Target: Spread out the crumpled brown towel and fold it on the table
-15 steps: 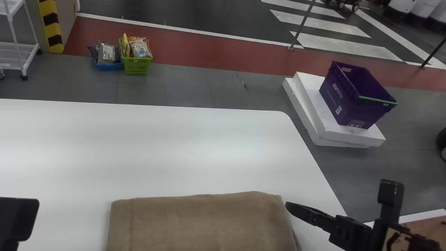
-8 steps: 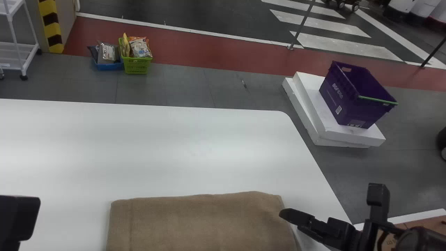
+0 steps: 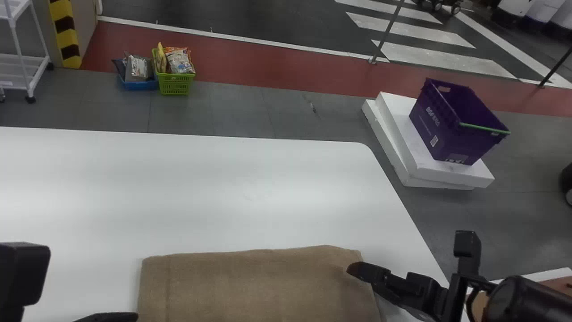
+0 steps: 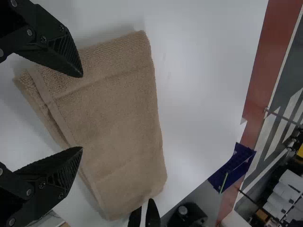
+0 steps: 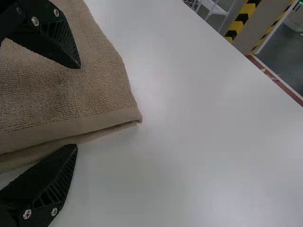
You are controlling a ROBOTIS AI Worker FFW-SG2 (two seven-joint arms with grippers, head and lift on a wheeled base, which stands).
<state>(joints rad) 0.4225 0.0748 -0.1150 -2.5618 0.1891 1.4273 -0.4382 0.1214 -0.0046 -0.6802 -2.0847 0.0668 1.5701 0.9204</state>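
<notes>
Nearest: left hand, fingers spread apart, one over the towel, the other by its border, nothing clamped between them. Right hand at the towel's right end, fingers likewise apart, one over the cloth, the other past the hem above bare desk. Whether either hand touches cloth, cannot tell.

Towel lies flat on the near part of the desk, well apart from the far edge, its right end fairly near the desk's right edge. Far side of the cloth runs almost straight, corners rounded. Layers show at the hem: upper one slightly out of line with the cloth beneath. Only soft creases on top.

Progress: spreading out looks done; no crumple left on top. Folding well under way, at least one fold made, judging by the stacked layers. Number of folds uncertain. Left to do, as I judge it: probably another fold, or squaring up of the layers, then letting both hands clear. Spread hands at the two ends suggest a paired grip next. Risk: pinching the upper layer alone would open the fold or skew it.

Farther: desk's far right corner, rounded. Beyond, on the floor, purple crate on white slabs; green basket farther left.
</notes>
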